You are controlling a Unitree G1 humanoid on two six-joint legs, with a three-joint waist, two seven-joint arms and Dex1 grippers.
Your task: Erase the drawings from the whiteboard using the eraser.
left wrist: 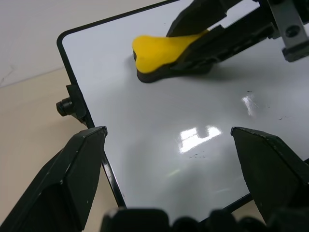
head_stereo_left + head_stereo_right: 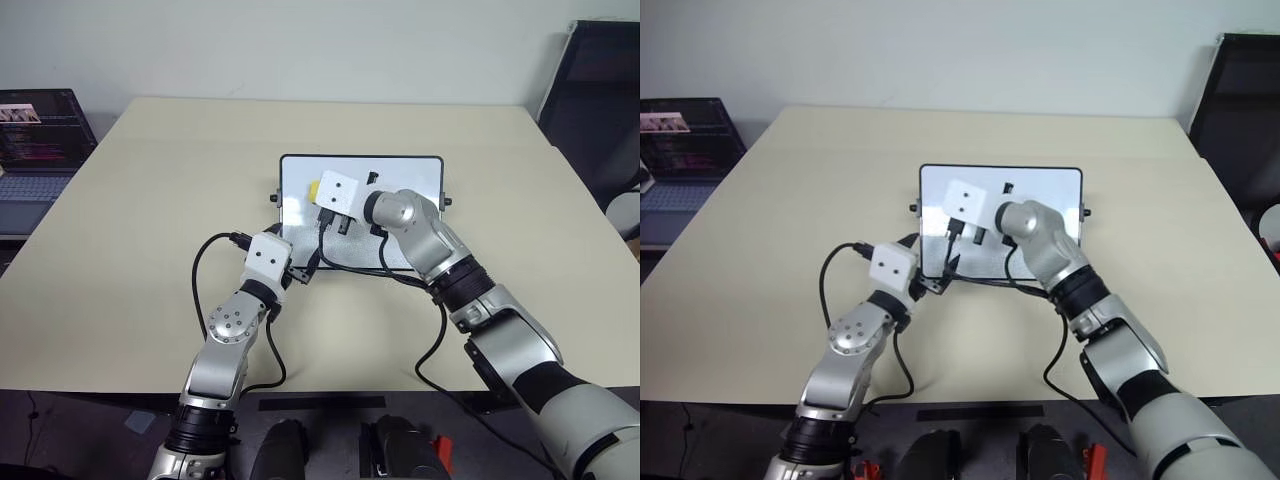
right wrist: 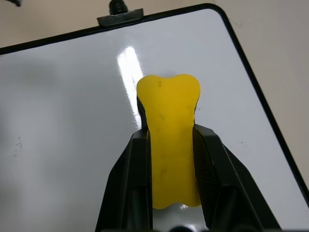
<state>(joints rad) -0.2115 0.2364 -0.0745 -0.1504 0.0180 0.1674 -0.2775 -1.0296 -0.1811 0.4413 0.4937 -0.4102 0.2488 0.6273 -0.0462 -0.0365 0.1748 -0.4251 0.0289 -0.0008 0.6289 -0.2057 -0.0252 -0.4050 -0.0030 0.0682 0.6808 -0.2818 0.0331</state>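
Note:
The whiteboard (image 2: 412, 176) lies flat in the middle of the tan table. My right gripper (image 3: 171, 134) is shut on the yellow eraser (image 3: 168, 104), whose dark underside presses on the board's left part near the far edge. No clear drawings show around the eraser (image 1: 159, 50), only faint specks. The small dark thing by the right wrist is part of my right gripper, not a drawing. My left gripper (image 1: 169, 169) stands open at the board's near left corner, one finger over the table, the other over the board.
An open laptop (image 2: 35, 150) stands off the table's left side. A black chair (image 2: 600, 100) is at the far right. Black cables (image 2: 350, 268) from the right wrist lie across the board's near edge. A small knob (image 1: 64, 106) juts from the board's left side.

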